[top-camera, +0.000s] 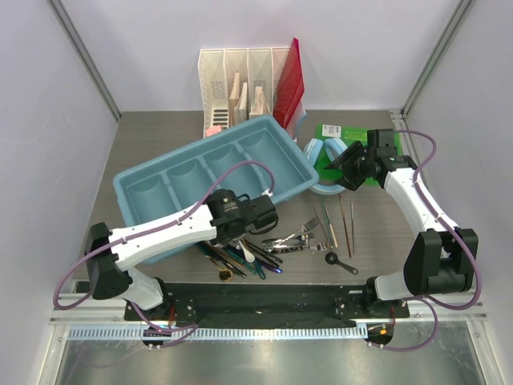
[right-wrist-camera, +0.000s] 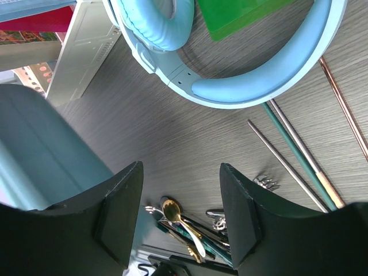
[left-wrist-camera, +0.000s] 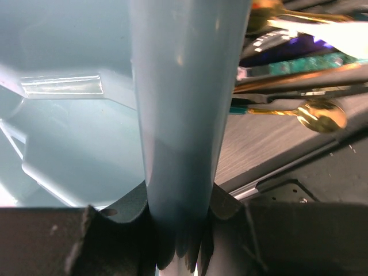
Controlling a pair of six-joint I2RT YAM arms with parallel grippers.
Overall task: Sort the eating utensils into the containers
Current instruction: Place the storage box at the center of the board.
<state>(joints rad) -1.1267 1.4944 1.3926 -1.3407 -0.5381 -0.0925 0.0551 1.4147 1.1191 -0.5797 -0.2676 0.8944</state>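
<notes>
Though visible, white label point(top-camera: 333, 130), seemingly unreadable.

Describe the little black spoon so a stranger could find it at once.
Start at the light blue tray. Right of its near corner lie silver forks; the black spoon lies just beyond them, toward the front edge. It alone is all black.

Utensils point(top-camera: 264, 247) before tray point(top-camera: 192, 180), headphones point(top-camera: 313, 152) right

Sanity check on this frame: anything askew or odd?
Yes: the light blue rectangular plastic cutlery tray is held in the air diagonally, skewed to the table edges, with the left gripper clamped on its near wall. Its four compartments look empty; the eating utensils lie heaped beside it.
</notes>
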